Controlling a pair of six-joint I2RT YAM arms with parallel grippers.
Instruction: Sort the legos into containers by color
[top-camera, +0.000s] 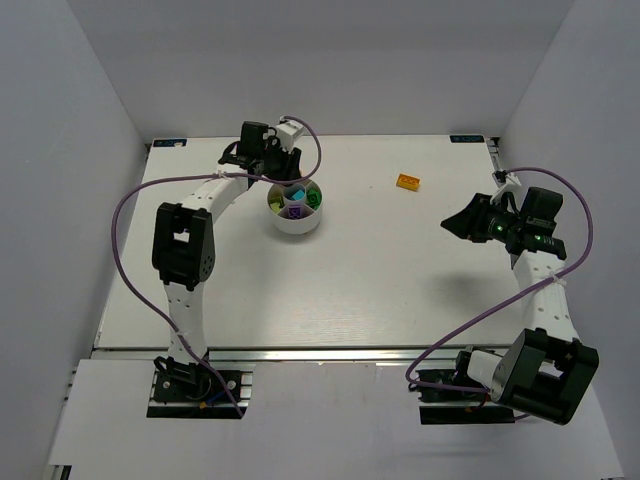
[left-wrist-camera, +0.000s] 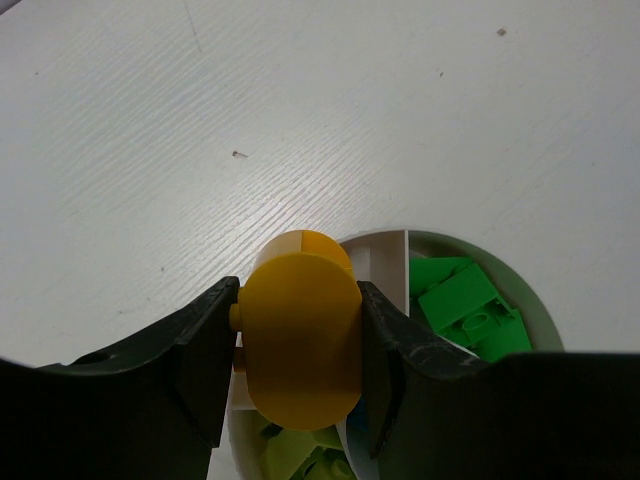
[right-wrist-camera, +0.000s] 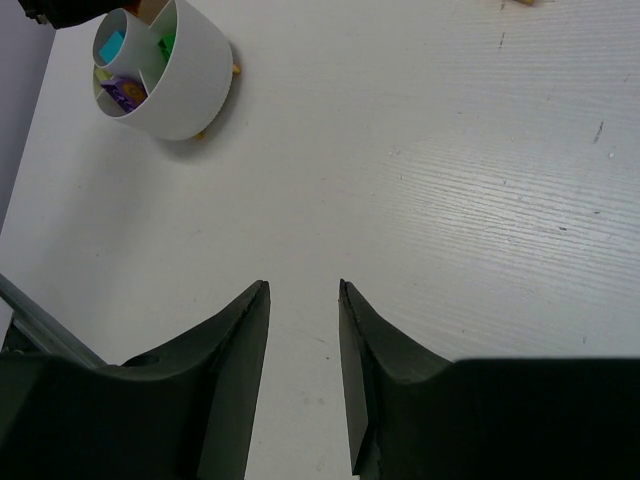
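The round white divided dish (top-camera: 296, 229) stands left of centre on the table. It holds cyan (top-camera: 298, 192), purple (top-camera: 294, 210) and green (top-camera: 316, 198) legos in separate sections. My left gripper (top-camera: 283, 172) is over the dish's far rim. In the left wrist view it (left-wrist-camera: 297, 292) is shut on an orange lego (left-wrist-camera: 302, 340), held above the dish rim (left-wrist-camera: 380, 240), with bright green legos (left-wrist-camera: 465, 300) and lime legos (left-wrist-camera: 300, 452) below. Another orange lego (top-camera: 407, 181) lies on the table at the back right. My right gripper (top-camera: 452, 222) (right-wrist-camera: 302, 286) is open and empty.
In the right wrist view the dish (right-wrist-camera: 185, 85) shows at the upper left, far from the fingers, with cyan (right-wrist-camera: 112, 45) and purple (right-wrist-camera: 125, 93) pieces inside. White walls enclose the table on the left, back and right.
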